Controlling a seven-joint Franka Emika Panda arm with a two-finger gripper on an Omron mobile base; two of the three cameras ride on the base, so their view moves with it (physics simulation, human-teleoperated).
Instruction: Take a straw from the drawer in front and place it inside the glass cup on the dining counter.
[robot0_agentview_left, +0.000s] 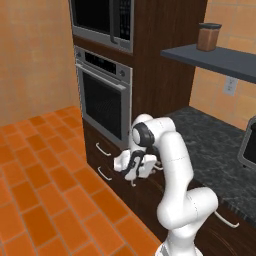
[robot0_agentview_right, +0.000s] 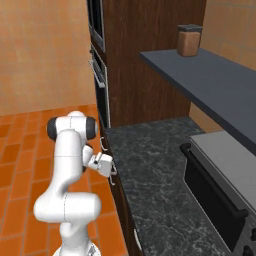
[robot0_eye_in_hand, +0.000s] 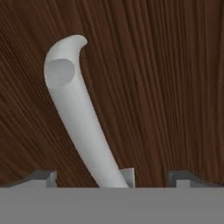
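I read no brand, label or writing anywhere: the oven and the microwave above it have plain steel faces, and any marks on their panels are too small for me to make out.

For containers, I see a brown canister with a dark lid standing upright on the grey shelf; I cannot tell what is in it. The drawer is the other container, and it is closed, its dark wood front flat against the cabinet, so I cannot see inside it. The straw is hidden from me.

I have the gripper right at the drawer front, below the oven and just beside the edge of the dark speckled surface. In the hand view the drawer's curved silver handle runs from the upper left down toward the bottom middle. The jaws stand wide apart, and the near end of the handle drops in between the two tips. I cannot tell whether either finger touches the handle. In the left base view another drawer handle sits above and to the left of the hand, and a further one lies lower, both clear of the gripper. An orange tiled floor spreads to my left.
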